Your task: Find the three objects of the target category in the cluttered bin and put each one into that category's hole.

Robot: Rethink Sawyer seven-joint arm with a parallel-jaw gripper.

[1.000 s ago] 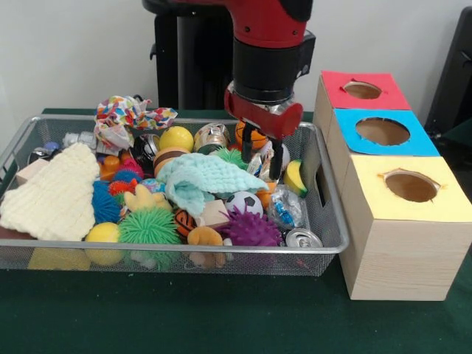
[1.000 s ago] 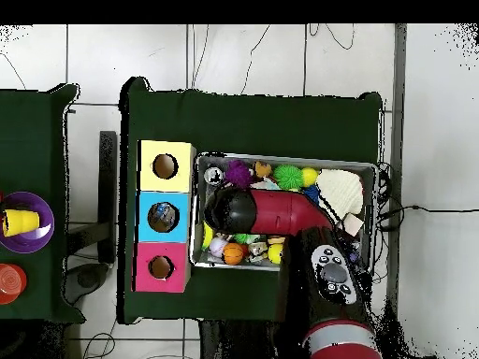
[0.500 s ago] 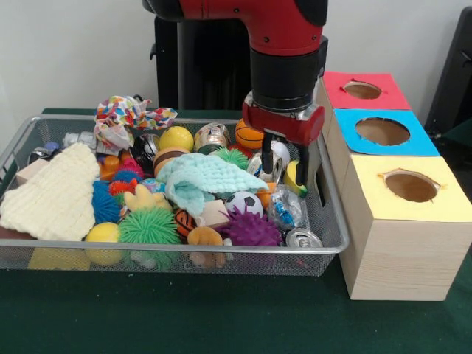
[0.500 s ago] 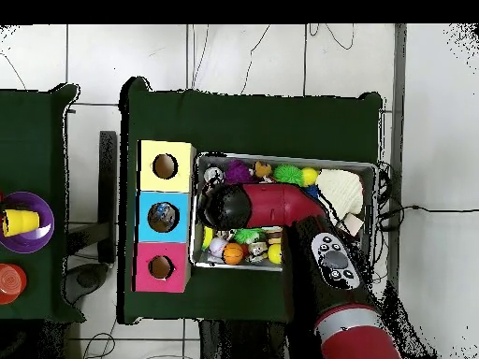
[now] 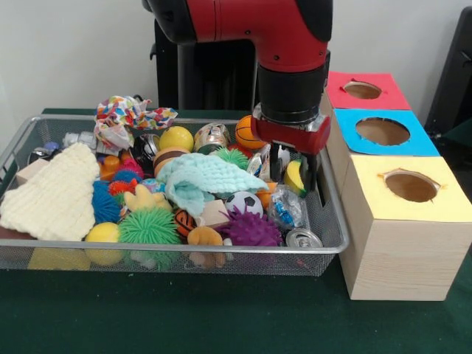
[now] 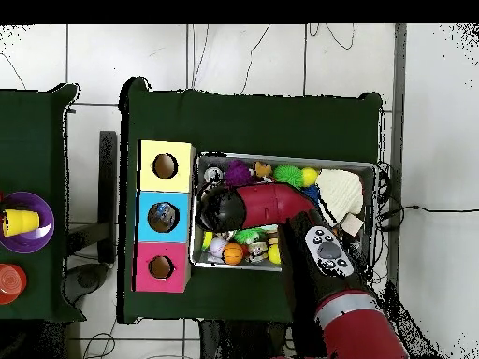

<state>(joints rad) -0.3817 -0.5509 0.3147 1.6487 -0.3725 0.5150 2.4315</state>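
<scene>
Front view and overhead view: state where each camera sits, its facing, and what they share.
Front view: across the table, facing the red and black arm; its claw hangs over the wire mesh bin.
Overhead view: above, looking straight down; arm enters from below.
Shared: bin, yellow-topped wooden box.

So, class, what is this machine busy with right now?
A red robot arm reaches down into a wire bin heaped with toys, balls and cloths. Its gripper hangs open and empty over the end of the bin nearest three boxes, just above a yellow toy. The boxes, red, blue and yellow, each have a hole on top.
</scene>
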